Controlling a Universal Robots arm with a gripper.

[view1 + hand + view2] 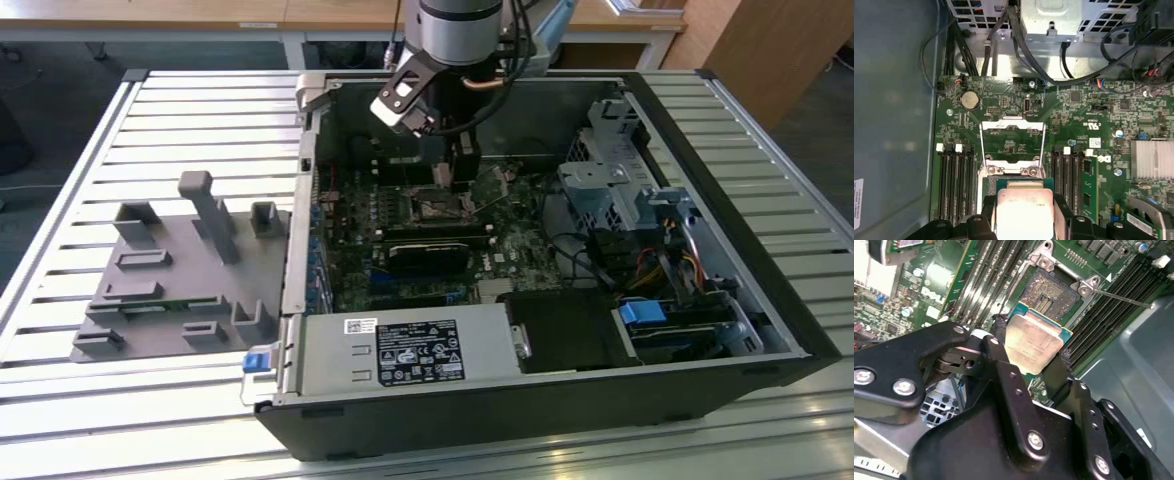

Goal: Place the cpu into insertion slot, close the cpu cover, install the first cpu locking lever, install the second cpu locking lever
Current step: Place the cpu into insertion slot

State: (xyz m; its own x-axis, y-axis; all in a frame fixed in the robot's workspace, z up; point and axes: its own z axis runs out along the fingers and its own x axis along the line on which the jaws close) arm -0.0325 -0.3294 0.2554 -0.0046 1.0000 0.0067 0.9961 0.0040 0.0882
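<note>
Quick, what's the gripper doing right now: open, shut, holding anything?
Gripper: shut on the cpu, which is not yet in the insertion slot.

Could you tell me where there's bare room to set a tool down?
The table is bare on the near and far sides of the grey fixture. Inside the case, around the gripper holding the cpu, it is crowded.
</note>
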